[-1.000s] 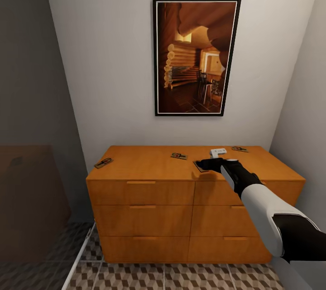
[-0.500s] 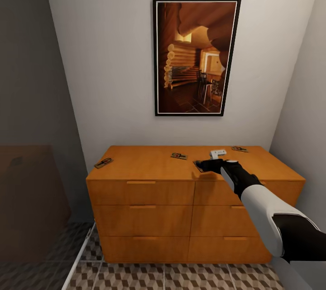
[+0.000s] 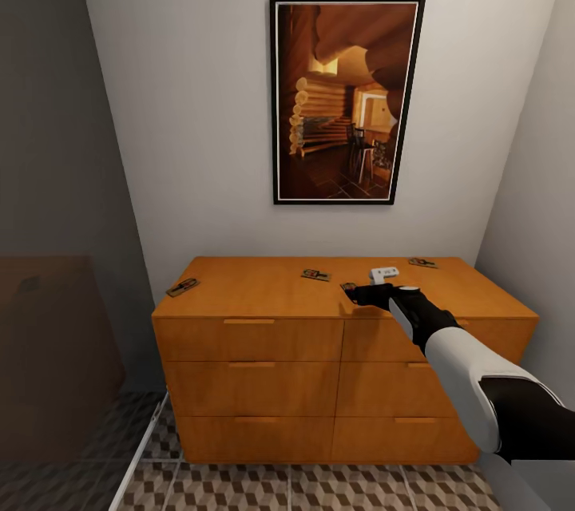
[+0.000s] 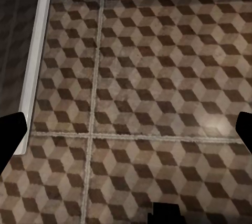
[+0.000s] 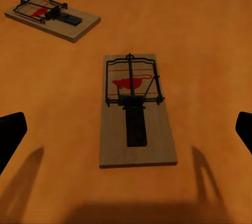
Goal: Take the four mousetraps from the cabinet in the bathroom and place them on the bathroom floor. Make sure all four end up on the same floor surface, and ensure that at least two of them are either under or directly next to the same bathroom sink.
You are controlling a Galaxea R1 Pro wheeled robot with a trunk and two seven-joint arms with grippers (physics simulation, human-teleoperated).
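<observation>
So the right gripper (image 3: 357,293) is out over the cabinet (image 3: 263,287), hovering low above a trap (image 5: 135,109) that lies flat on the orange top, right of the middle. In the right wrist view the black fingertips (image 5: 11,132) sit way out at both edges with the trap between them, so the jaws are spread wide and not touching anything, just throwing shadows on the wood near the trap's closer end. That trap has a red patch under its wire frame. A second trap (image 3: 315,275) lies a bit further back and to the left, a third (image 3: 182,287) is angled at the far left edge of the top, and a fourth (image 3: 422,262) is at the back right near the wall. There's also a small white box thing (image 3: 384,272) just behind the gripper, can't tell what it is. A big framed picture (image 3: 346,98) of a log cabin interior hangs on the wall above. The cabinet has drawers and stands on the cube-pattern floor (image 3: 319,487). The left gripper (image 4: 126,129) points down at the tiles, jaws wide apart, nothing in it, with a white strip (image 4: 37,61) running along one side, dark floor beyond it.
</observation>
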